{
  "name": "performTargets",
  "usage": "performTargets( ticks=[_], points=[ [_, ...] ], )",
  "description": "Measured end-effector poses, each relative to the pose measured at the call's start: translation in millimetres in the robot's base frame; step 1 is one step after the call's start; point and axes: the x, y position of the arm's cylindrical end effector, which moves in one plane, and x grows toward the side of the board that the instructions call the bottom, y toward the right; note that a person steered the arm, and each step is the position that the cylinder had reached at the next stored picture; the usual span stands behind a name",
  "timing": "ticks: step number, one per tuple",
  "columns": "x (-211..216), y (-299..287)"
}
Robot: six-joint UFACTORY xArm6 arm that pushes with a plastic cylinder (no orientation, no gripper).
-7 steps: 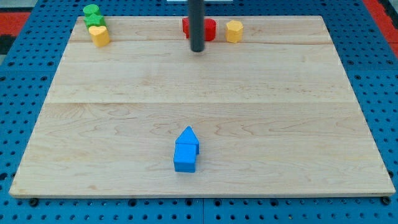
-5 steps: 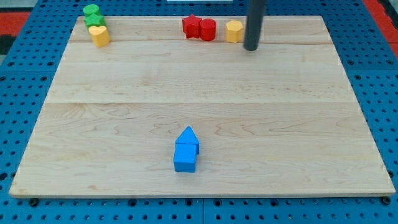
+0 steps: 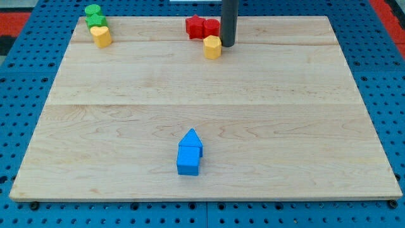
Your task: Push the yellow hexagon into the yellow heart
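The yellow hexagon (image 3: 212,47) lies near the view's top centre, just below the red blocks. My tip (image 3: 227,44) touches its right side. The yellow heart (image 3: 100,36) sits at the view's top left, far to the left of the hexagon, just below two green blocks (image 3: 94,15).
A red star-like block (image 3: 195,26) and a red round block (image 3: 211,28) sit just above the hexagon; the rod stands just right of the round one. Two blue blocks (image 3: 189,152) sit together at the bottom centre. The wooden board (image 3: 316,126) rests on a blue pegboard.
My tip swung right past the red blocks to the hexagon's right, then came back left. The yellow hexagon has been pushed left and down, from right of the red blocks to below them.
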Motion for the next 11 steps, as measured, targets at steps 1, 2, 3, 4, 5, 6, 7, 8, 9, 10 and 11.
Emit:
performTargets(
  ticks=[1, 2, 3, 4, 5, 6, 7, 8, 9, 10, 11],
  points=[
    [19, -29],
    [28, -70],
    [30, -109],
    [30, -145],
    [30, -187],
    [30, -221],
    [53, -220],
    [71, -232],
    [67, -241],
    [56, -250],
    [45, -254]
  ],
)
